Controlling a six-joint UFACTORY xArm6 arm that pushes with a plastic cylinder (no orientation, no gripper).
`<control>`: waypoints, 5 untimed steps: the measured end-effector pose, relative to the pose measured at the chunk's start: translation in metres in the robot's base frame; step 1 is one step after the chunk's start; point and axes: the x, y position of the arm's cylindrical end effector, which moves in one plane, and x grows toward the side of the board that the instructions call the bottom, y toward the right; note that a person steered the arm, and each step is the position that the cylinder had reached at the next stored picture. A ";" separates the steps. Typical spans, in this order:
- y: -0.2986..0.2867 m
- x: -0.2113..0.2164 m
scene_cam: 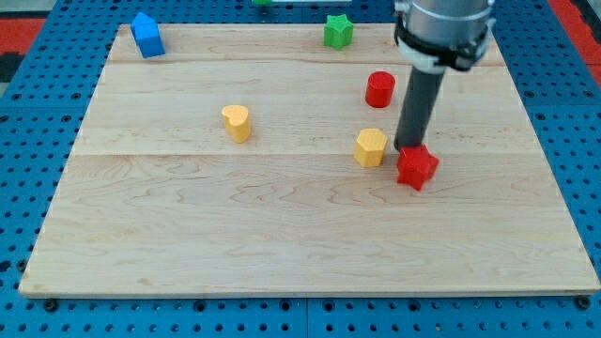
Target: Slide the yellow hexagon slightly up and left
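The yellow hexagon point(371, 147) lies on the wooden board point(188, 235), right of centre. My tip point(409, 147) stands just to the hexagon's right, a small gap apart, and right behind the top edge of a red star-shaped block point(417, 167). The dark rod rises from the tip to the arm at the view's top right.
A red cylinder point(379, 89) stands above the hexagon. A yellow heart-shaped block point(237, 122) lies at centre left. A green star point(338, 31) is at the top edge and a blue triangle and a blue cube touch at the top left corner.
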 end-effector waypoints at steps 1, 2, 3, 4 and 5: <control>-0.036 0.023; -0.047 -0.005; -0.021 0.003; -0.001 -0.017; -0.048 -0.020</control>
